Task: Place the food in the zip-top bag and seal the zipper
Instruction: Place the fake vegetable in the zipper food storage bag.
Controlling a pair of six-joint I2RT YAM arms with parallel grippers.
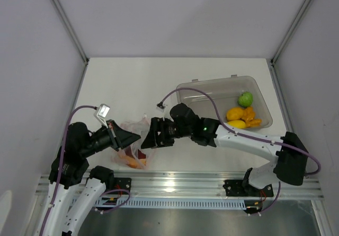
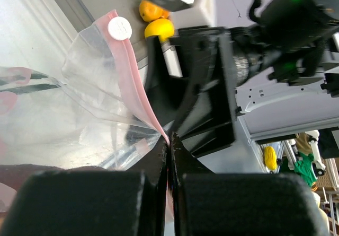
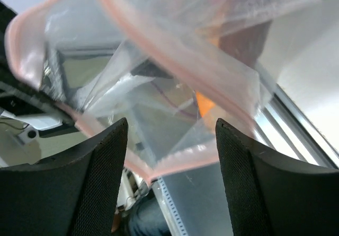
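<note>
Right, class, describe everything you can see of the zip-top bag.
The zip-top bag is clear, crinkly plastic with a pinkish-red zipper bearing a white disc. It is near the table's front edge, mouth gaping, orange pieces inside. The left hand pinches the strip; the right hand stands open at its mouth.

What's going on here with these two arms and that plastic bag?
The left gripper pinches the zip-top bag by its pink zipper. The right gripper is open at the bag's mouth, which gapes unsealed. Some orange pieces lie in the bag; a green fruit and yellow-orange fruit sit in the grey bin.
</note>
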